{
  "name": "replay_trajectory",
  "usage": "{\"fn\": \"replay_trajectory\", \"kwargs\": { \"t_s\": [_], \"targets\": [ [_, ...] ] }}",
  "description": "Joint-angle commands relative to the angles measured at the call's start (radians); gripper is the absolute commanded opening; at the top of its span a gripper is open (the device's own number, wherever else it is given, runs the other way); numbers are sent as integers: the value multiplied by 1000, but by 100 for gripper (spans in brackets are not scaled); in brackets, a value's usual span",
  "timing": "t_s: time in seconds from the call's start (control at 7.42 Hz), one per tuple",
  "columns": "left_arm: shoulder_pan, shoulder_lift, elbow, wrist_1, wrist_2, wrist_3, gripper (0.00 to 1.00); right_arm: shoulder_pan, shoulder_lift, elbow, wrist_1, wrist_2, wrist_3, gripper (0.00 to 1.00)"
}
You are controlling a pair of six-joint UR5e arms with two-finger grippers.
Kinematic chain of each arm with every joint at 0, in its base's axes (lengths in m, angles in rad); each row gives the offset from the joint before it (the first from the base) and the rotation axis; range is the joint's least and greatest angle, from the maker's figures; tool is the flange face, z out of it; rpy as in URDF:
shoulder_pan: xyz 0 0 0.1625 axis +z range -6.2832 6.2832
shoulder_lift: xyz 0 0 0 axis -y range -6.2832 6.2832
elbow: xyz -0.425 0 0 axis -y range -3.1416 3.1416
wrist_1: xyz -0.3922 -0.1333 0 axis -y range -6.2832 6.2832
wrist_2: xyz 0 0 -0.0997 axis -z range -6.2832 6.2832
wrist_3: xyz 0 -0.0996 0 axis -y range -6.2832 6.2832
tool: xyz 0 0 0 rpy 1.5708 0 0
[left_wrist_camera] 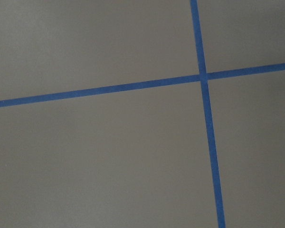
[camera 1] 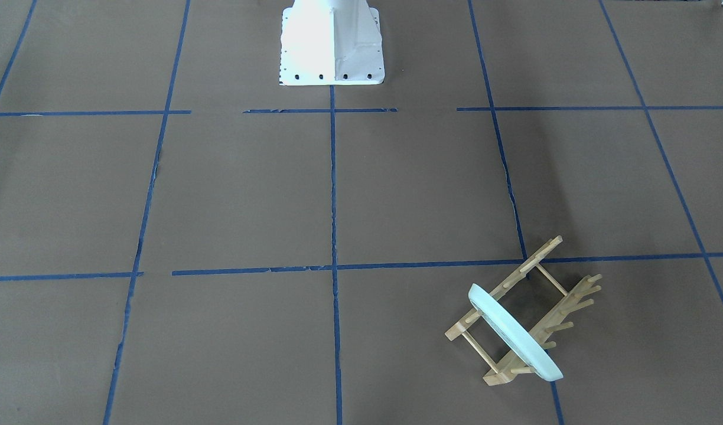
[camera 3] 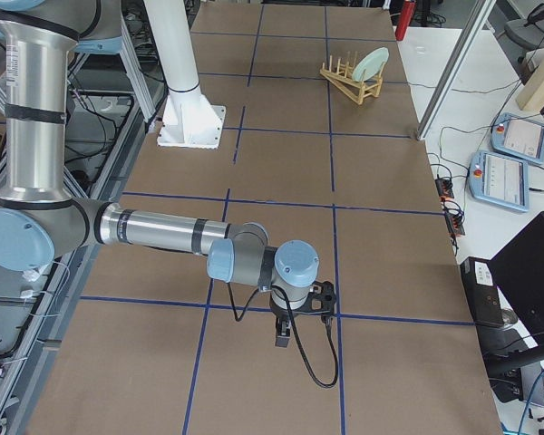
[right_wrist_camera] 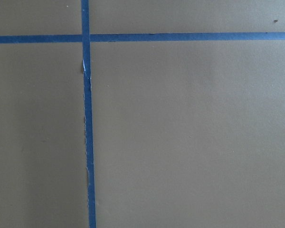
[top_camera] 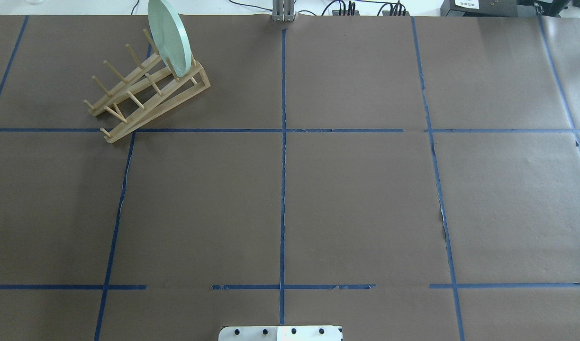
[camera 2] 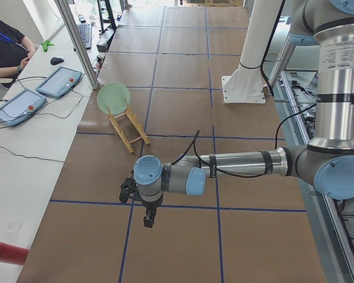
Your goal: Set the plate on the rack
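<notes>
Round pale mint-green glossy plate (top_camera: 169, 40) seated in the small light wooden pegged dish rack (camera 1: 497, 378) on the brown paper-covered table with blue tape grid (top_camera: 356, 199). The plate stands on edge, leaning slightly, held between pegs at the rack end nearest the operators' side. Its face lies across the rack's long axis, which runs diagonally to the tape lines. The left gripper (camera 2: 148, 219) hangs over bare paper well apart from the rack, which lies ahead of it toward the operators' edge. The right gripper (camera 3: 282, 337) hangs much farther away, at the opposite end of the table, so the left arm is the nearer. Whether either gripper is spread or pressed together cannot be told, and neither holds anything. By this arrangement the placement appears complete.
</notes>
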Motion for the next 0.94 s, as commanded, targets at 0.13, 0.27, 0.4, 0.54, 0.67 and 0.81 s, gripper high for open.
{"fn": "replay_trajectory", "kwargs": {
  "t_s": [0.13,0.27,0.4,0.54,0.67,0.81],
  "targets": [
    [0,-1,-84,82,-3,1,100,-1,0,0,1,0,0,100],
    [0,-3,-84,84,-2,1,100,-1,0,0,1,0,0,100],
    [0,-4,-84,85,-2,1,100,-1,0,0,1,0,0,100],
    [0,-4,-82,89,-3,1,100,-1,0,0,1,0,0,100],
    [0,-6,-82,92,-3,1,100,-1,0,0,1,0,0,100],
    [-2,-4,-82,95,-3,1,100,-1,0,0,1,0,0,100]
  ]
}}
